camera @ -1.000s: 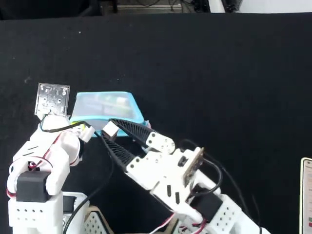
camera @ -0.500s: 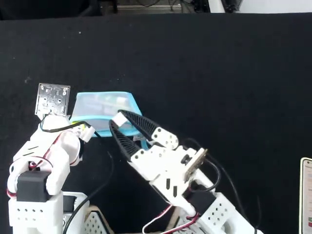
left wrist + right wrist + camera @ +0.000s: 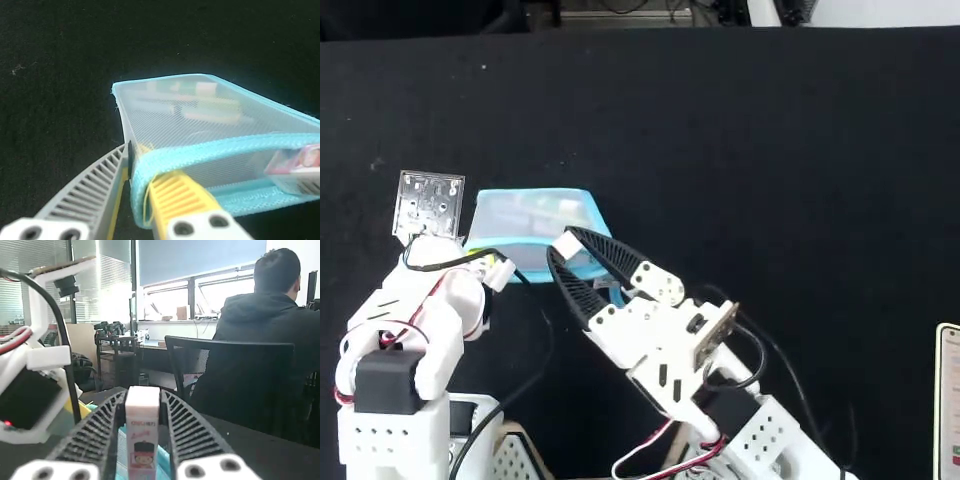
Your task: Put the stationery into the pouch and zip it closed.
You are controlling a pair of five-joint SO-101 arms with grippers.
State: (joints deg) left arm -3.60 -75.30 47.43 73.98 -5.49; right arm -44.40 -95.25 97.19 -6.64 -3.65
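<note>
Blue mesh pouch (image 3: 535, 222) lies left of centre on the black worktop (image 3: 770, 150). The dark surface runs on well past it toward the far edge and the right side. Near side is crowded: both arm bases stand there. Beyond the worktop is an office room with a chair (image 3: 225, 370) and windows (image 3: 200, 295).

Left gripper (image 3: 137, 167) is clamped on the pouch's near-left corner, one jaw on each side of the blue rim. Stationery (image 3: 210, 112) is visible through the mesh.

Right arm slants in from near right. Right gripper (image 3: 563, 243) is narrow, pinching a white eraser (image 3: 142, 435) upright at its tips, over the pouch's near long edge.
</note>
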